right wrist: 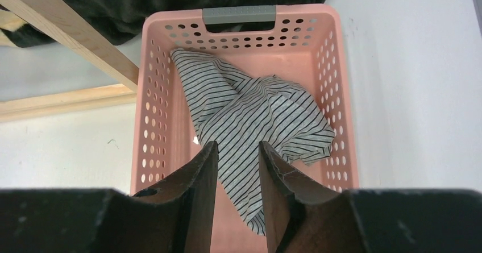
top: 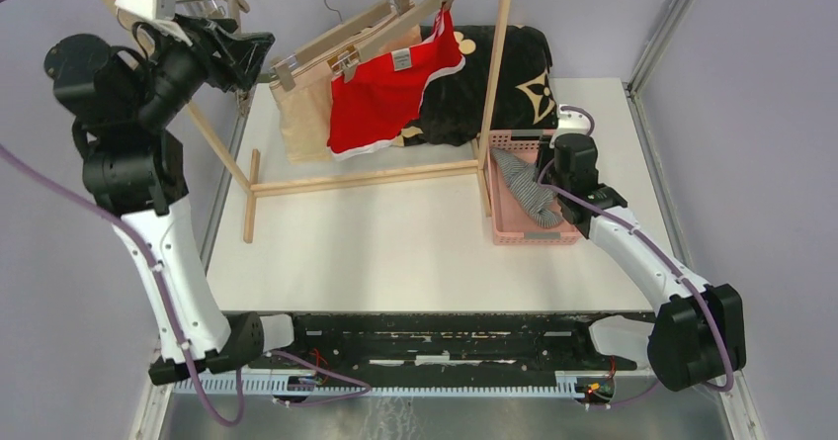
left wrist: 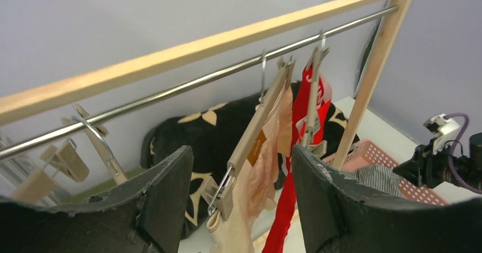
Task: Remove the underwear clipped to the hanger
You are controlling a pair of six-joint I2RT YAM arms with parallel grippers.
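The pale beige underwear (top: 304, 114) and the red underwear with white trim (top: 387, 92) hang clipped to wooden hangers (top: 341, 40) on the rail. In the left wrist view the beige one (left wrist: 258, 173) hangs from a clip (left wrist: 223, 199), with the red one (left wrist: 291, 204) behind it. My left gripper (top: 259, 59) is open and empty just left of the beige garment's clip (left wrist: 241, 162). The grey-and-white striped underwear (right wrist: 256, 113) lies loose in the pink basket (right wrist: 150, 122). My right gripper (right wrist: 237, 150) is open and empty above it (top: 549, 175).
The wooden rack's posts (top: 497, 64) and metal rail (left wrist: 187, 85) frame the hangers. An empty clip hanger (left wrist: 96, 145) hangs at the rail's left end. A black cushion with tan marks (top: 519, 74) lies behind the rack. The pink basket (top: 506, 224) stands right of the rack's base.
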